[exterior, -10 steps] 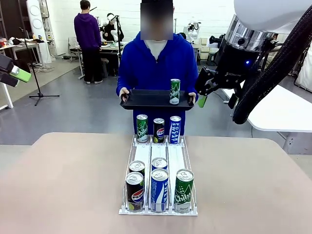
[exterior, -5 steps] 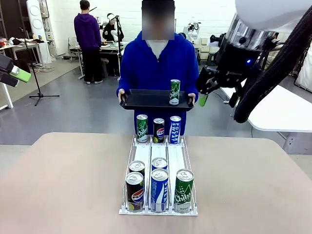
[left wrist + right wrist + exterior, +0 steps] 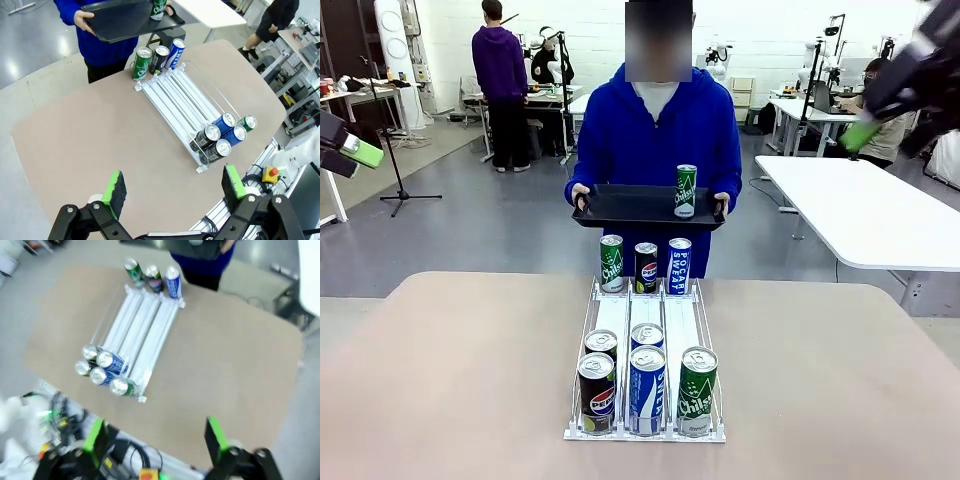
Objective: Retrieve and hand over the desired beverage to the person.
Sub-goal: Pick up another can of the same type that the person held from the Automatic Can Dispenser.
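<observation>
- Person in blue balances upright green can on tray; any tilt could topple it
- Left gripper and right gripper hang released, empty, high to either side of rack

Table bare beside the rack — cans crowd its ends.

- Cans: shiny metal tops, glossy printed sides.
- Tray: black, dull plastic look.
- Table: smooth matt beige top.
- Rack: white-coated wire.
- Hoodie: soft blue cloth.
</observation>
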Action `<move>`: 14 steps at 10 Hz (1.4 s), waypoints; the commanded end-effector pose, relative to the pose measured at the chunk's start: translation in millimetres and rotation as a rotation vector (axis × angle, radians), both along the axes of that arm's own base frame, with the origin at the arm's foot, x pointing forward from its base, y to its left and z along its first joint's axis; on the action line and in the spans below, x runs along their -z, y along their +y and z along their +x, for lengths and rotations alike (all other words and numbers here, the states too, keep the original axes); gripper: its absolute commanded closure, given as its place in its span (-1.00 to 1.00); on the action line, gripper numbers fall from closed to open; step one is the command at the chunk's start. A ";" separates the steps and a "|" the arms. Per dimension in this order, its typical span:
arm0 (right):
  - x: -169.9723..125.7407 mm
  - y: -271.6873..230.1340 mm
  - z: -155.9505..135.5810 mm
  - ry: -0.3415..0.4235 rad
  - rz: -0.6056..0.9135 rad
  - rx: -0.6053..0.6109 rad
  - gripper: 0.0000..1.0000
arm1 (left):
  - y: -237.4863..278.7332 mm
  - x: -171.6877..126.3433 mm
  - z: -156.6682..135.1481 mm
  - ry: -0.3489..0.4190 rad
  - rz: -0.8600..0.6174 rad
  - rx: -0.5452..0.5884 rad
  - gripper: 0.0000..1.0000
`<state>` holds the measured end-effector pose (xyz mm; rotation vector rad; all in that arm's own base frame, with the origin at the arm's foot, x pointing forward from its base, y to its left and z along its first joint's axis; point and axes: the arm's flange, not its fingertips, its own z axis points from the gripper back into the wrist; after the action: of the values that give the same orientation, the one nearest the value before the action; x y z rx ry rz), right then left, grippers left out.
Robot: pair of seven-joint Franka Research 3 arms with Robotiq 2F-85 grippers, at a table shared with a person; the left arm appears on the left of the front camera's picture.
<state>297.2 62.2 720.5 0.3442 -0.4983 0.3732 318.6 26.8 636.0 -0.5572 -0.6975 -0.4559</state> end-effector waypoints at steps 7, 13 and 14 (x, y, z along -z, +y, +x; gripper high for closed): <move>87.4 -144.0 -17.6 -0.049 0.143 -0.048 -1.00 | 1.5 -0.2 -0.5 -0.006 -0.010 0.016 -1.00; 87.8 -147.2 -15.3 -0.037 0.169 -0.046 -1.00 | 1.5 -0.2 -0.5 -0.006 -0.010 0.016 -1.00; 87.8 -147.2 -15.3 -0.037 0.169 -0.046 -1.00 | 1.5 -0.2 -0.5 -0.006 -0.010 0.016 -1.00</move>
<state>280.4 -86.4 634.3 0.5079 -0.5687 0.3779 318.5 26.7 636.0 -0.5567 -0.6974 -0.4559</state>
